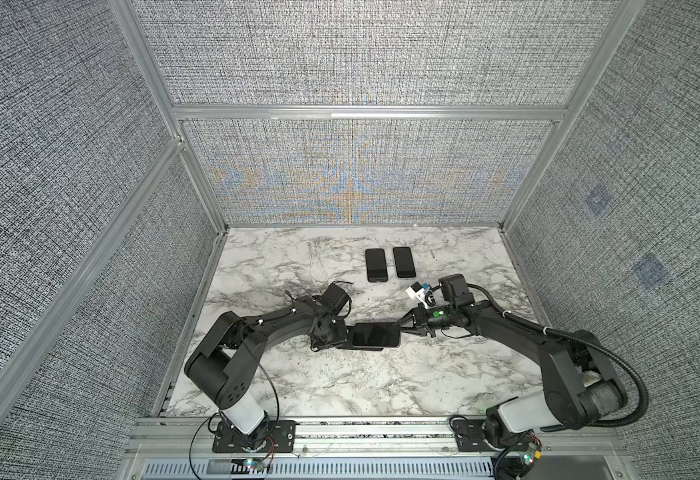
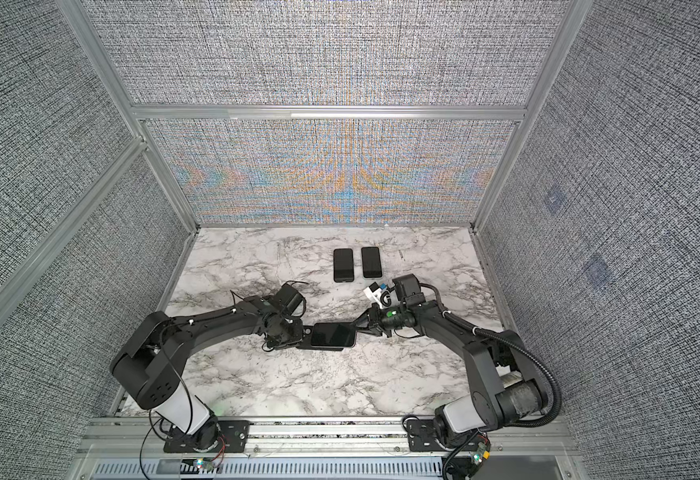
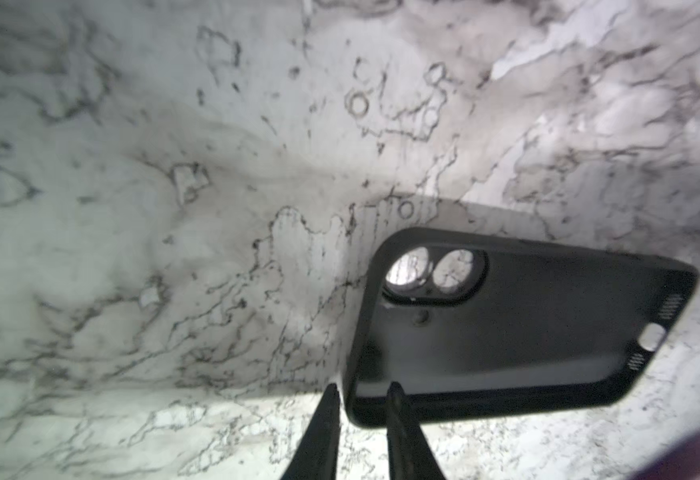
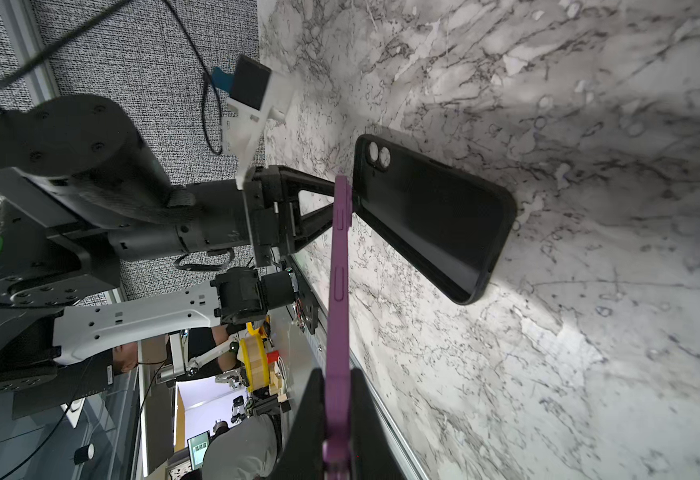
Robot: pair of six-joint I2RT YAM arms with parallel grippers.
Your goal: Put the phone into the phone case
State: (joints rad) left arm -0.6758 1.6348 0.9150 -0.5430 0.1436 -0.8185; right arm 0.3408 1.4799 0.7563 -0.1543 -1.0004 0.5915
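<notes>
My right gripper [image 4: 337, 374] is shut on a purple phone [image 4: 340, 270], seen edge-on. In both top views the phone's dark screen [image 1: 376, 334] [image 2: 333, 334] faces up between the two grippers. Below it, the black phone case [image 4: 431, 216] lies tilted, its far end on the marble and its camera-hole end at my left gripper [image 3: 362, 390]. The left jaws stand slightly apart astride the case's [image 3: 526, 324] corner rim, with a thin gap showing at the outer finger. In a top view only the case's front edge [image 1: 364, 348] and camera-hole end peek out under the phone.
Two dark phone-shaped slabs [image 1: 376, 264] [image 1: 404, 262] lie side by side at the back of the marble table [image 1: 298, 386]. Fabric walls close in the back and both sides. An aluminium rail [image 1: 381, 428] runs along the front edge.
</notes>
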